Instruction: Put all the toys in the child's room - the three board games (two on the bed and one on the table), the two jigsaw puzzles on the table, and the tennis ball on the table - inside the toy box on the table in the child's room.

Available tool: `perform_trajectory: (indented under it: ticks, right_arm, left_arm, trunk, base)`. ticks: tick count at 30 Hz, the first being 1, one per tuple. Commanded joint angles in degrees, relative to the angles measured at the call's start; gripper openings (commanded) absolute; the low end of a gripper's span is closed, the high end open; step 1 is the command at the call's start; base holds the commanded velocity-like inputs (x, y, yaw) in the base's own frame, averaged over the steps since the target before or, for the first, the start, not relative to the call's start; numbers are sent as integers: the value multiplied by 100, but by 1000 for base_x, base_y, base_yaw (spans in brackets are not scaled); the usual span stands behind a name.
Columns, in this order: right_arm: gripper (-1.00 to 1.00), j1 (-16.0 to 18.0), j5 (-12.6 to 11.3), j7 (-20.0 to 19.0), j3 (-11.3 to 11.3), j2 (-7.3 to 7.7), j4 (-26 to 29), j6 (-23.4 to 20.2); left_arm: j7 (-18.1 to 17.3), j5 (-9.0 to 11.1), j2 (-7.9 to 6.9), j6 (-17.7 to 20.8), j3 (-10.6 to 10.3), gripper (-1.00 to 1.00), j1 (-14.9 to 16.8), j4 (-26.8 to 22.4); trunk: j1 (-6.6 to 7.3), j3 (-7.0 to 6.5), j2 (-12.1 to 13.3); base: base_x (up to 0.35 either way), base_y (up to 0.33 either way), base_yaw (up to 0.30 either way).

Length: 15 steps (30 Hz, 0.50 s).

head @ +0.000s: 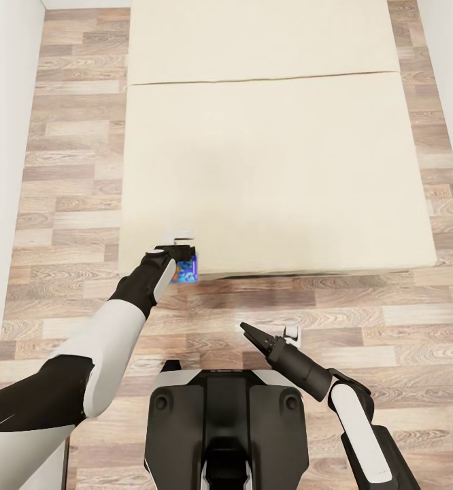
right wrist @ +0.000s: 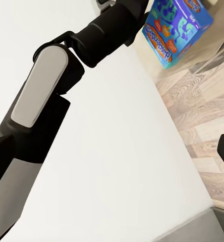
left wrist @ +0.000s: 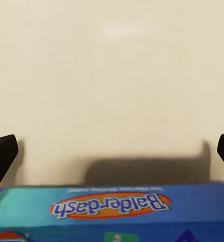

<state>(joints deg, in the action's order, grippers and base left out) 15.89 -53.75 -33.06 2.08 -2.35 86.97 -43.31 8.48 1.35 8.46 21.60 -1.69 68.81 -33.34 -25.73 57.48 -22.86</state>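
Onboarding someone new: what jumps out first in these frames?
The bright blue board game by the open left pincer, at the near left corner of the big beige bed. Its cover reads Balderdash in the left wrist view. The right pincer hangs open and empty over the wood-plank floor.

White walls [head: 9,136] flank a wood-plank floor [head: 70,204], apparently evenly lit, around a beige bed [head: 274,170].

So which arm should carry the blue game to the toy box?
Left. Its gripper is already open beside the blue board game at the bed's near corner; the right gripper hangs empty over the floor.
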Motion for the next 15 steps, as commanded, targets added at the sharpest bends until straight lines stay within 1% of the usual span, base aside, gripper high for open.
perform_trajectory:
  ticks: [1, 15]
  right_arm:
    - [100, 1, -22, 2, -6, -3, 2, -37]
    - [100, 1, -22, 3, -6, -4, 1, -37]
  left_arm:
    - [39, 85, -2, 46, -6, 100, -2, 43]
    - [39, 85, -2, 41, -7, 100, -8, 44]
  trunk:
    - [-5, 6, -6]
    - [-5, 6, -6]
  base:
    - [-6, 0, 0]
    - [-3, 0, 0]
